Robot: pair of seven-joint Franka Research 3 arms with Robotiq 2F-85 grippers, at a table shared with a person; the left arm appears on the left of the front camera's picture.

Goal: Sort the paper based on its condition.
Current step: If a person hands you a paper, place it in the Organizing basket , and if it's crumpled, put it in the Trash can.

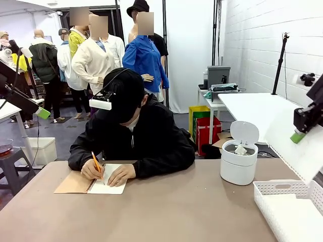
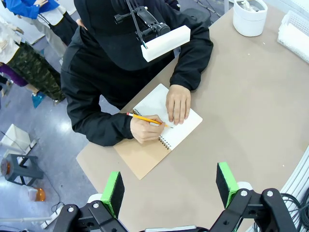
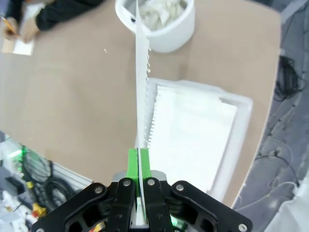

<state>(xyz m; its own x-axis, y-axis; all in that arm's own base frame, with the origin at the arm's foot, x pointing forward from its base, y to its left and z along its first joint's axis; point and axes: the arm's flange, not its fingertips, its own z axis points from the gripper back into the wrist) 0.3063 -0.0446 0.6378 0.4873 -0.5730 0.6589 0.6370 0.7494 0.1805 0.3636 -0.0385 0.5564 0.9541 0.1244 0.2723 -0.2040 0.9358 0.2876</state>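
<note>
Right wrist view: the right gripper (image 3: 139,162) has its green pads pressed flat together on the near edge of a sheet of paper (image 3: 141,72). The sheet runs edge-on straight out from the jaws, and one border is ragged with torn spiral holes. Ahead of the jaws and just right of the held sheet in that view lies the white lattice basket (image 3: 236,140), with flat sheets (image 3: 193,125) lying in it. Past the sheet's far end stands the round white bin (image 3: 178,36), which has crumpled paper (image 3: 161,9) inside. Far off to the jaws' upper left, a person (image 3: 63,12) leans on the brown table (image 3: 72,96)

Seen from the left wrist, the left gripper (image 2: 170,188) has its jaws spread wide with nothing between them, up off the tabletop. Straight ahead of the jaws lies the notebook (image 2: 181,130), its brown cover folded open toward them. On its white page the person rests one hand (image 2: 178,102) flat, while the other hand (image 2: 145,129) holds an orange pencil (image 2: 147,120) to the page
</note>
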